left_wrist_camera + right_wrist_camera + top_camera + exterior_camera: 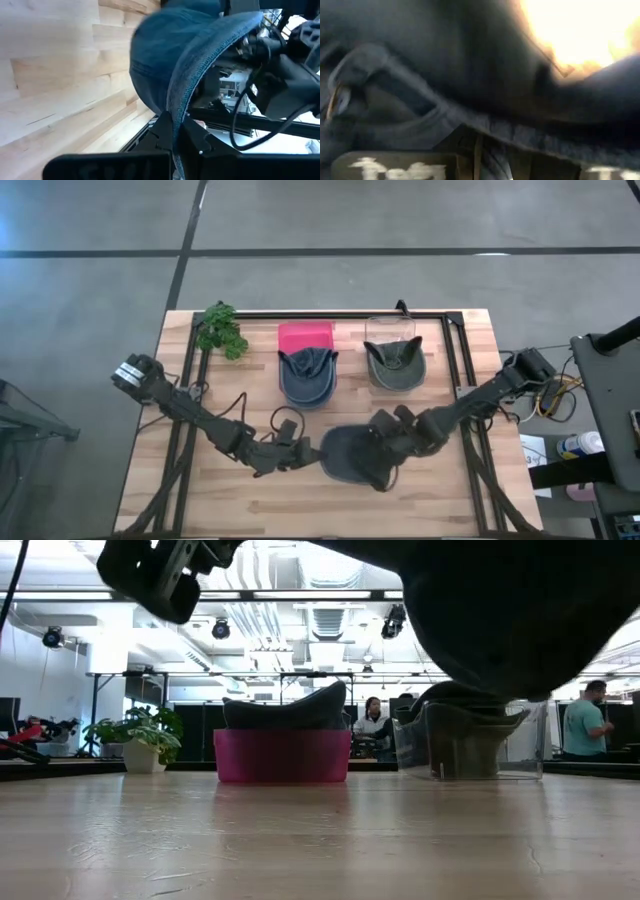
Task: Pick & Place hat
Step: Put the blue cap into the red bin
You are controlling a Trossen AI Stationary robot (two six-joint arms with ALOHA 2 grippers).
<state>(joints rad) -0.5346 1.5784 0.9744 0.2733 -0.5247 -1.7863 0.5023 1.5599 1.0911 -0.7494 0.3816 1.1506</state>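
A dark blue hat [355,455] hangs in the air between my two grippers, over the near middle of the table. In the low view the hat [510,610] shows as a dark mass well above the wood. My left gripper [312,454] is shut on the hat's left edge. My right gripper [392,436] is shut on its right side. The left wrist view shows the hat [165,55] as blue denim with a stitched rim, and the right wrist view is filled by dark cloth [445,75]. My left gripper pinches the hat's stitched rim [175,112] between its two fingers, coming level from the table's left. The rim runs up and away from the fingers, and the hat is lifted clear of the table. My right gripper holds the hat's right edge [485,131], coming from the table's right. The cloth lies right over the fingers, so the kind of hold stays hidden.
At the far side stand a pink bin [305,338] with a blue hat [307,370] on it and a clear bin [392,330] with a grey-green hat [396,362]. A green plant [222,330] sits at the far left. People show in the room behind.
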